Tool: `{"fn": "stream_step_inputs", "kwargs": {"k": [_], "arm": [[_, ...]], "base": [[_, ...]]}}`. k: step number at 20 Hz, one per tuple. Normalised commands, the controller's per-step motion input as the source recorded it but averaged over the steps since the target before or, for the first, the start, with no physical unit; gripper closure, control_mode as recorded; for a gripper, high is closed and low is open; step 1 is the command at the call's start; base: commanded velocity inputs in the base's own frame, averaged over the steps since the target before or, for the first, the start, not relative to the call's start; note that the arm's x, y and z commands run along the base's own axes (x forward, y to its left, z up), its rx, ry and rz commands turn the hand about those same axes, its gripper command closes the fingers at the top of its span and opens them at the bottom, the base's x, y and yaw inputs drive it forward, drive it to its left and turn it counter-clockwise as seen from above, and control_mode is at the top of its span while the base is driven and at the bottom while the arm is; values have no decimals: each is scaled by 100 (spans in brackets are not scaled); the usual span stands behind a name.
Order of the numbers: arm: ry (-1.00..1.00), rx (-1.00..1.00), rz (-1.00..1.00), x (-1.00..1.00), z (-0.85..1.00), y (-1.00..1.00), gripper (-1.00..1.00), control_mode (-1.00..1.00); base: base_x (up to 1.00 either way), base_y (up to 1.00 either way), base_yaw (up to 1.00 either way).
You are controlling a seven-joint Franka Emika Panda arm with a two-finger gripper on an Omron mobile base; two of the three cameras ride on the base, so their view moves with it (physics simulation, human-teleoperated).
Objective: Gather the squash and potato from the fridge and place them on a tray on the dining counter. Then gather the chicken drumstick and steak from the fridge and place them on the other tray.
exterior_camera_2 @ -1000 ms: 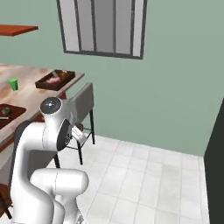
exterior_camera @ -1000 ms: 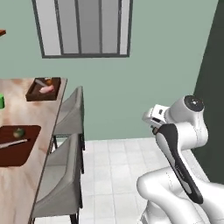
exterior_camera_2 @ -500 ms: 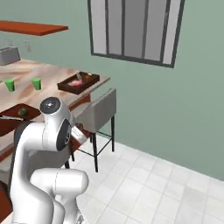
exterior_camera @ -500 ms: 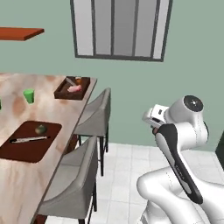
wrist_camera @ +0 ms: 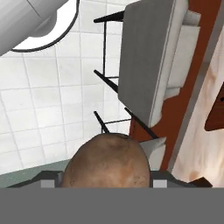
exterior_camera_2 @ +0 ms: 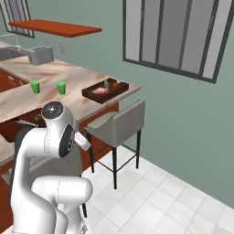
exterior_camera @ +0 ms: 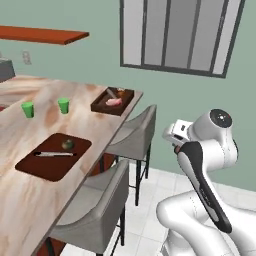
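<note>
In the hand view the brown mottled potato (wrist_camera: pixel 107 162) sits between my fingertips, with my gripper (wrist_camera: pixel 107 178) shut on it, held over white floor tiles beside the dining counter (wrist_camera: pixel 202 148). In the left base view the counter (exterior_camera: pixel 30 200) carries two reddish-brown trays. The near tray (exterior_camera: pixel 37 166) holds the small dark green squash (exterior_camera: pixel 67 144). The far tray (exterior_camera: pixel 101 105) holds the pink steak (exterior_camera: pixel 114 102) and a small piece beside it that I cannot identify. The right base view shows that far tray (exterior_camera_2: pixel 91 95) and steak (exterior_camera_2: pixel 99 90). The fridge is out of view.
Two grey stools (exterior_camera: pixel 134 134) (exterior_camera: pixel 95 210) stand along the counter's edge, between me and the trays. Two green cups (exterior_camera: pixel 28 109) (exterior_camera: pixel 63 105) stand on the counter. A thin silvery knife (exterior_camera: pixel 54 154) lies on the near tray. White tiled floor (exterior_camera_2: pixel 173 201) lies open to the right.
The whole picture has shifted: the base has moved, so the counter, trays and stools now sit further right and larger in both base views. The arm's pose looks unchanged.
</note>
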Motion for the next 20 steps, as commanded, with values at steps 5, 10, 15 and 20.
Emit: {"fn": "stream_step_inputs", "kwargs": {"k": [5, 10, 15, 20], "arm": [[0, 0, 0, 0, 0, 0, 100, 100], [0, 0, 0, 0, 0, 0, 100, 100], [0, 0, 0, 0, 0, 0, 100, 100], [0, 0, 0, 0, 0, 0, 100, 100]], "base": [[20, -17, 39], [11, -19, 38], [2, -42, 40], [4, -52, 40]]}}
